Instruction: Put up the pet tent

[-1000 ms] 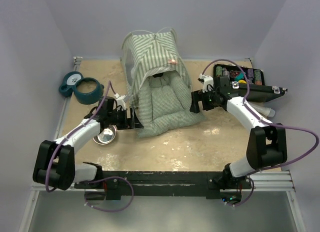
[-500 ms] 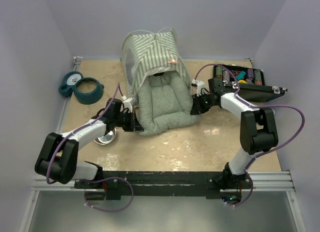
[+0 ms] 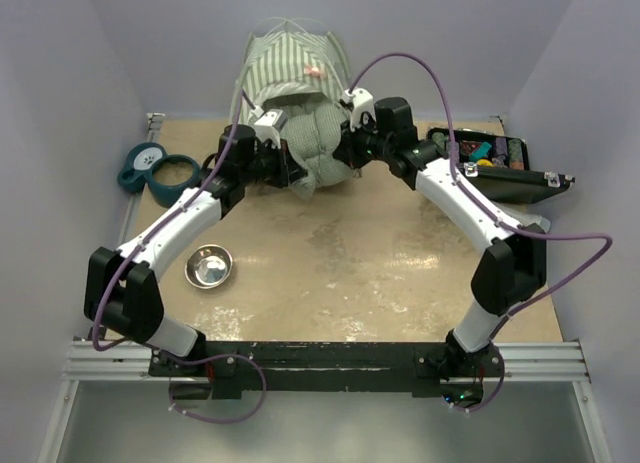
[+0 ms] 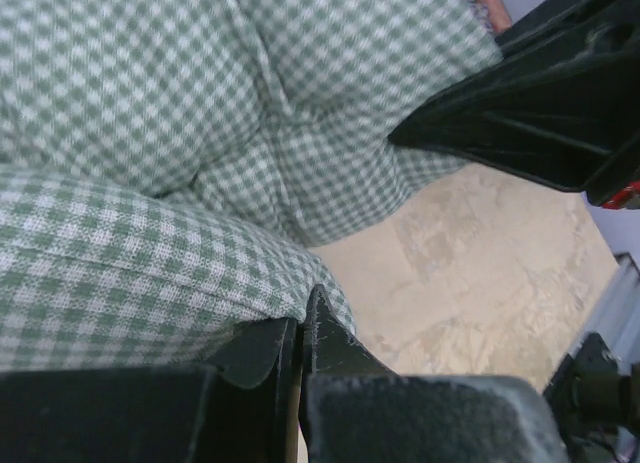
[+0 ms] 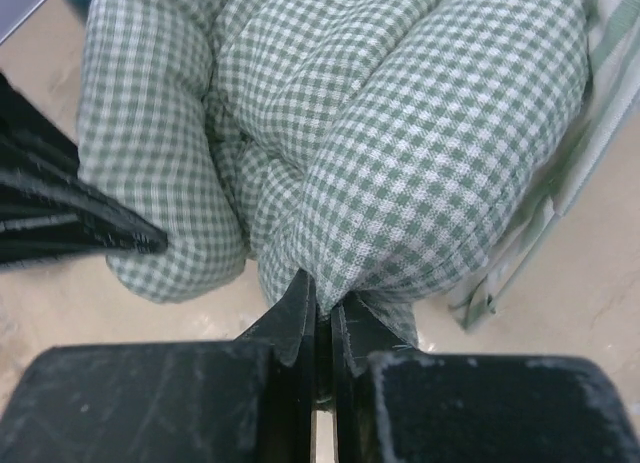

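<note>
The pet tent (image 3: 295, 61), pale green-and-white striped, stands at the back of the table against the wall; its striped edge (image 5: 560, 208) shows in the right wrist view. A green checked quilted cushion (image 3: 315, 145) is bunched up at the tent's mouth. My left gripper (image 3: 284, 169) is shut on the cushion's left edge (image 4: 200, 133), its tips (image 4: 304, 325) pressed together under the cloth. On the cushion's right side, my right gripper (image 3: 346, 149) is shut with a fold of the cushion (image 5: 400, 133) pinched between its tips (image 5: 322, 305).
A teal pet feeder (image 3: 160, 173) sits at the back left. A steel bowl (image 3: 210, 267) lies on the left of the table. A black open case of toys (image 3: 490, 161) stands at the back right. Lilac walls close in on three sides.
Both grippers have shut on the cushion's sides and carried it back to the tent's mouth, where it now bunches up. The tent has shifted back toward the wall.
</note>
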